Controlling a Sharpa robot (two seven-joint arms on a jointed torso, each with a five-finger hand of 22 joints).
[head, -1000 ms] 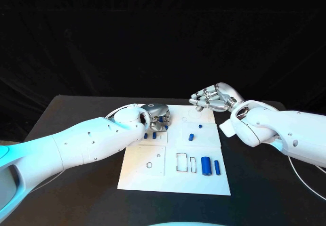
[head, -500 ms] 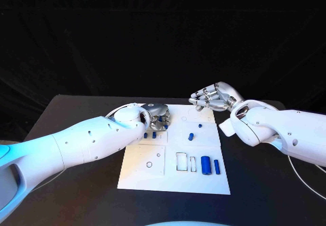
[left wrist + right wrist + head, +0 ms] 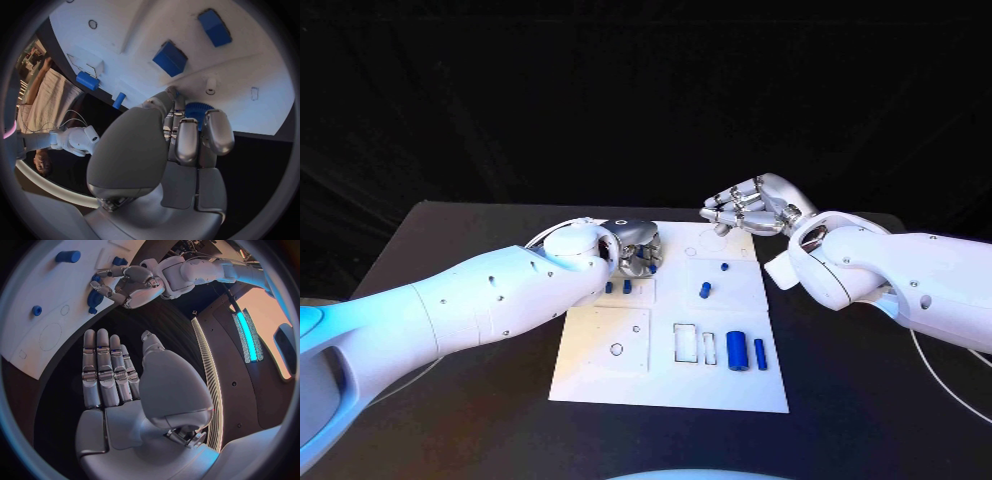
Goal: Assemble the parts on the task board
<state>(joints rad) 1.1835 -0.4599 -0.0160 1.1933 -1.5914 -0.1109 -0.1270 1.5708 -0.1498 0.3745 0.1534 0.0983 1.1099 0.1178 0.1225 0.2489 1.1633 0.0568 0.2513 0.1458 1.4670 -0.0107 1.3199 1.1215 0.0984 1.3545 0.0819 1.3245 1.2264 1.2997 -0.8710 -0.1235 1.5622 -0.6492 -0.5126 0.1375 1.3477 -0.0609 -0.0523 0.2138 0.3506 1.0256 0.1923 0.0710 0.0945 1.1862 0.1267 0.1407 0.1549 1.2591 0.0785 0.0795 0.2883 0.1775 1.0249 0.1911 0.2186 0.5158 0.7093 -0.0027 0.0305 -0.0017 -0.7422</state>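
We see the white task board lying in the middle of the black bench. On its near part, toward the right side, two blue cylinders lie side by side next to an outlined rectangular recess, which looks unfilled. In the middle of the board there is a small blue peg with a smaller blue piece just behind it, and two small blue blocks stand near the left edge. The near-left panel shows only two ring marks.

The left hand is over the far-left corner of the board. In the left wrist view its fingers curl around a blue ribbed part, which is pinched at the fingertips close above the board surface. We judge that this part is about to be placed or is being pressed into its seat; we cannot tell if it already touches the board.

The right hand is held above the far edge of the board. In the right wrist view its fingers are straight and lie close together, and it carries nothing.

In our judgement the task is at an early or middle stage. Several parts lie loose on the board, at least one recess looks vacant, and only one part is in the hand now.
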